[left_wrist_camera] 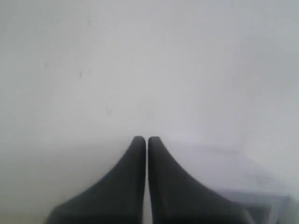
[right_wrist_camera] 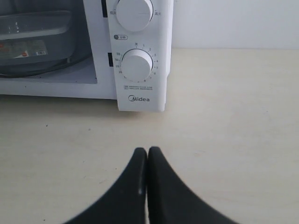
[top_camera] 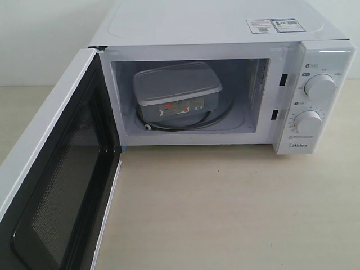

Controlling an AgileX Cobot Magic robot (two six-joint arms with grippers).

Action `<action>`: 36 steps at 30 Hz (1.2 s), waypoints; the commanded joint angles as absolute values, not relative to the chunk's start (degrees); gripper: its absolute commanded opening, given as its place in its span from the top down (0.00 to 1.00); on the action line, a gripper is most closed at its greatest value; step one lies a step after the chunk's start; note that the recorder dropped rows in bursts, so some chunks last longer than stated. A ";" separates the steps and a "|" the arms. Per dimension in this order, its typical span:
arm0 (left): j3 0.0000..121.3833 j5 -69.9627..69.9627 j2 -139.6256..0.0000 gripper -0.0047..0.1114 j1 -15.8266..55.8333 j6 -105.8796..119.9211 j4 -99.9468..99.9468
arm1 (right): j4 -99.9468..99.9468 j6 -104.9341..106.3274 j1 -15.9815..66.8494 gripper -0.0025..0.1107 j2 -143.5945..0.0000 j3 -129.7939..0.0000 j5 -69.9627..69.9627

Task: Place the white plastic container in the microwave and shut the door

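The white plastic container (top_camera: pixel 177 93) is seated inside the microwave (top_camera: pixel 214 22), well ahead of the right gripper (right_wrist_camera: pixel 147 150), which is closed empty. The left gripper (left_wrist_camera: pixel 146 140) is likewise closed; the door (top_camera: pixel 50 185) is swung open.

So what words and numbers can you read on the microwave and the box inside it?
"Midea": on the microwave, on its front under the lower dial.
Numbers ringing the lower dial: too small to read for sure.
Small marks beside the upper dial: unreadable.
Sticker on the microwave's top: print too small.
Label on the white plastic container: red and white, blurred, unreadable.
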State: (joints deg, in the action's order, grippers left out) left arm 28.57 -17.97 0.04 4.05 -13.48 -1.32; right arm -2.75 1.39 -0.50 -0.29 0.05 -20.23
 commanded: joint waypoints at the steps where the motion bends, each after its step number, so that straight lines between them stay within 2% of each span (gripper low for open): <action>1: 31.08 2.46 -0.67 0.93 3.85 -13.25 -0.67 | -2.26 1.43 -0.75 0.98 0.00 0.00 -19.97; 3: 35.25 1.90 -3.06 0.93 3.85 -13.25 -0.67 | -2.26 1.43 -0.75 0.98 0.00 0.00 -19.97; 6: 43.30 -7.50 -9.46 0.93 3.85 -11.02 -2.05 | -2.26 1.43 -0.75 0.98 0.00 0.00 -19.97; 12: 61.82 -45.56 -30.29 0.93 4.52 1.56 -2.78 | -2.26 1.43 -0.75 0.98 0.00 0.00 -19.97; 18: 64.67 -69.09 -51.28 0.93 6.28 16.77 -2.06 | -2.26 1.43 -0.75 0.98 0.00 0.00 -19.97; 21: 63.53 -69.96 -57.72 0.93 8.11 28.43 -1.91 | -2.36 1.41 -0.75 0.98 0.00 0.00 -19.97; 29: 55.95 -66.47 -64.65 0.93 9.26 52.26 6.23 | -2.63 1.41 -0.75 0.98 0.00 0.00 -19.97; 36: 55.95 -65.09 -67.77 0.93 10.01 72.65 28.61 | -2.63 1.41 -0.75 0.98 0.00 0.00 -19.97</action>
State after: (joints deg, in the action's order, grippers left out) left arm 56.20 -64.66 -66.80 9.49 63.85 18.70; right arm -2.75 1.28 -0.50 -0.29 0.05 -20.23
